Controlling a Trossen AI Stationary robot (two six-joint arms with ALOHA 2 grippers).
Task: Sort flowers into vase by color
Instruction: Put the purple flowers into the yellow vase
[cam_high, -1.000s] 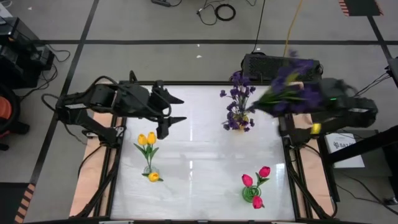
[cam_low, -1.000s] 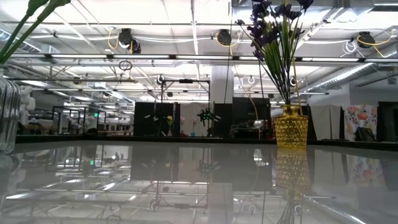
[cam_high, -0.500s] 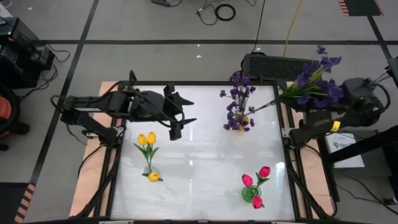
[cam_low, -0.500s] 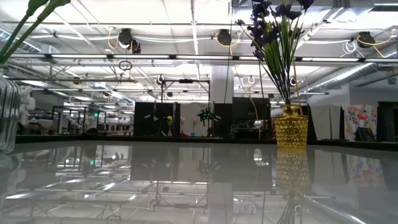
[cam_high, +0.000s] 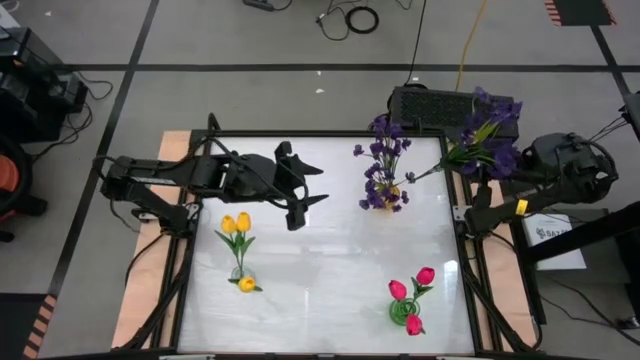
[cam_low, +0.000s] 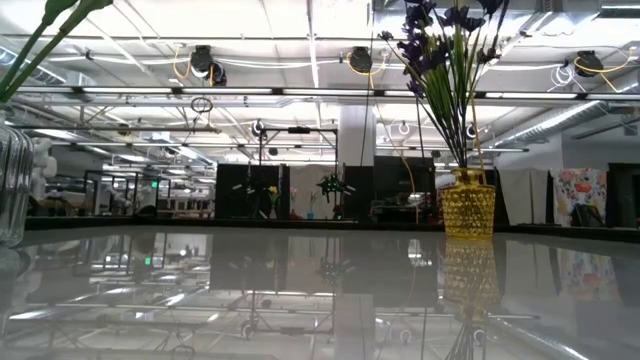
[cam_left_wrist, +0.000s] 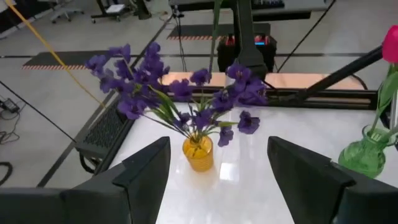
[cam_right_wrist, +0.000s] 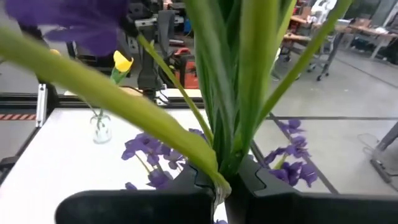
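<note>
My right gripper (cam_right_wrist: 219, 180) pinches a purple sprig (cam_high: 490, 135) off the table's right rear corner, my left gripper (cam_high: 305, 203) gapes empty over the table — purple flowers (cam_high: 383, 165) fill the yellow vase (cam_left_wrist: 198, 154), pink tulips (cam_high: 412, 290) the green vase (cam_left_wrist: 367, 155), yellow tulips (cam_high: 236, 224) a clear one.

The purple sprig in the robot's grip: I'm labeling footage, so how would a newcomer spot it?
Start at the white table and go to its far right edge. There the right gripper is shut on a purple sprig. Unlike the purple flowers in the yellow vase, it hangs in the air, outside any vase.
</note>
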